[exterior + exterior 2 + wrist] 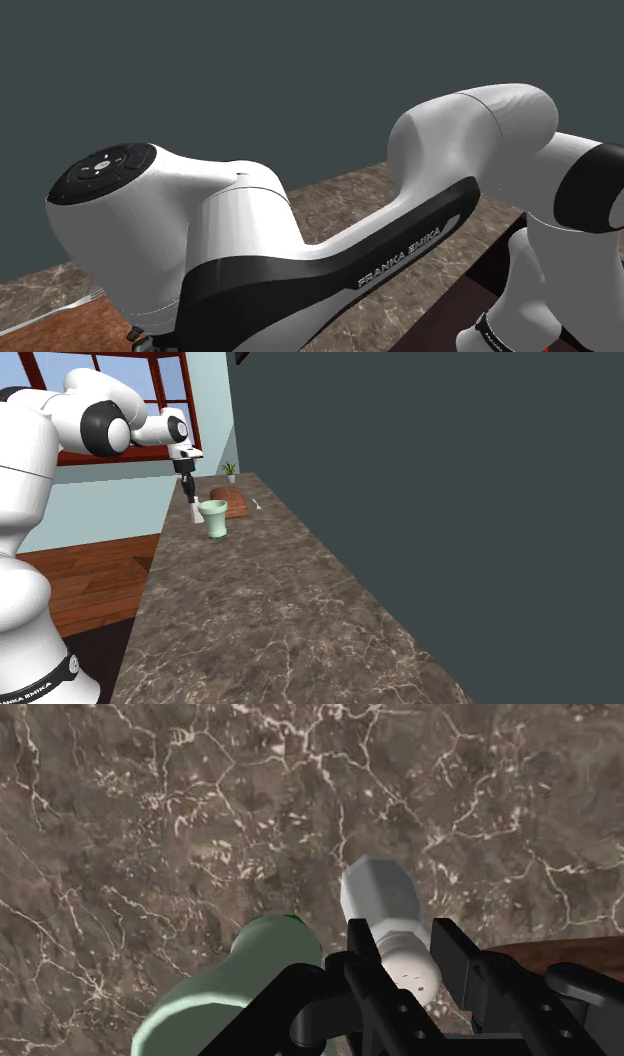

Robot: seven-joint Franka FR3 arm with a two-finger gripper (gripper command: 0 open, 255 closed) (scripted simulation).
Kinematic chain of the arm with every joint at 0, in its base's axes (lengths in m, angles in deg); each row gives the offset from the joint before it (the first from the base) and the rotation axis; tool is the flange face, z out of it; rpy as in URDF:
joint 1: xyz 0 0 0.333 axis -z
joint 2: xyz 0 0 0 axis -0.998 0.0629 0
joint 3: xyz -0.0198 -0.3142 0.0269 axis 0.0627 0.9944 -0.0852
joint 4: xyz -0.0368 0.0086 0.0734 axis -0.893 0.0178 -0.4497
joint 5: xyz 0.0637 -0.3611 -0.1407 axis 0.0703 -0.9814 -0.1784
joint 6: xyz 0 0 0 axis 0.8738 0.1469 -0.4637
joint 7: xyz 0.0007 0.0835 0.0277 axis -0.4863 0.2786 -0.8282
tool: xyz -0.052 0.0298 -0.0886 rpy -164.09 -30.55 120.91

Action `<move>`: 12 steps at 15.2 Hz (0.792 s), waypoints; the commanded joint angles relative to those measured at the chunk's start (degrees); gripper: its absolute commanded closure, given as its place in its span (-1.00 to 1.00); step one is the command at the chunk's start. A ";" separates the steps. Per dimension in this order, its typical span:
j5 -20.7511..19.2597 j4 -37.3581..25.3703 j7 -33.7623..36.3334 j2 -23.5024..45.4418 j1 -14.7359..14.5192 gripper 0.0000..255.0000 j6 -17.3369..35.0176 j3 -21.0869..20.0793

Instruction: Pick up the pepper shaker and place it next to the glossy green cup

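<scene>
White pepper shaker [383, 909] in hand [402, 944], beside green cup [245, 989]; brown board [560, 951] near.

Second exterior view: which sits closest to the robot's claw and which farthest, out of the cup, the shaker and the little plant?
1. The shaker, clasped between the gripper fingers.
2. The cup, right beside the shaker.
3. The plant, at the far end of the counter.
</scene>
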 commanded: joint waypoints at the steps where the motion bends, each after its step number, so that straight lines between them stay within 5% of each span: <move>1: -0.19 1.29 0.31 0.29 0.05 1.00 1.56 0.08; 12: -0.84 4.21 0.98 1.45 0.19 1.00 5.48 0.42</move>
